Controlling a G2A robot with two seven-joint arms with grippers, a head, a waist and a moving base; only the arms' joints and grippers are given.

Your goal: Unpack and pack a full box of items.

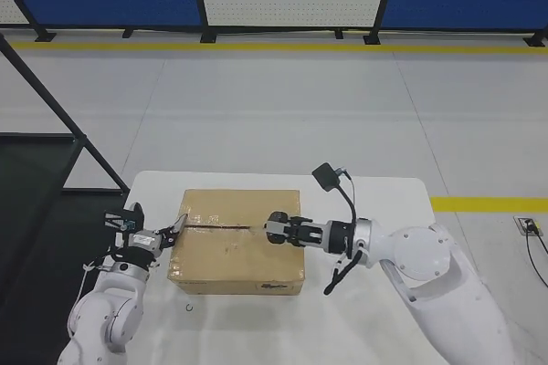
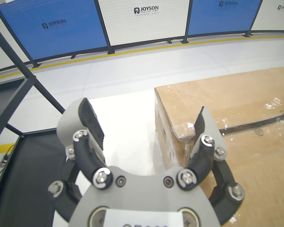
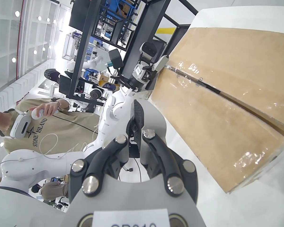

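From above, the brown cardboard box [image 1: 237, 239] sits in the middle of the white tabletop [image 1: 365, 301]. Its flaps are down, and a dark seam [image 1: 221, 224] runs across its top. The left end effector [image 1: 171, 229] is at the box's left end, where the seam starts. The right end effector [image 1: 272, 228] hangs over the box top, farther right along the seam. In the left wrist view, the left end effector [image 2: 144, 108] is spread wide with nothing in it. One finger [image 2: 200, 121] is at the top edge of the box [image 2: 239, 95], by some crinkly clear tape [image 2: 185, 126], and I can't tell if it touches. In the right wrist view, the right end effector [image 3: 137, 106] has its fingers pressed together with a strip of clear tape between them, just beside the box [image 3: 215, 131]. The left end effector [image 3: 162, 61] is at the far end of the seam [image 3: 227, 96].
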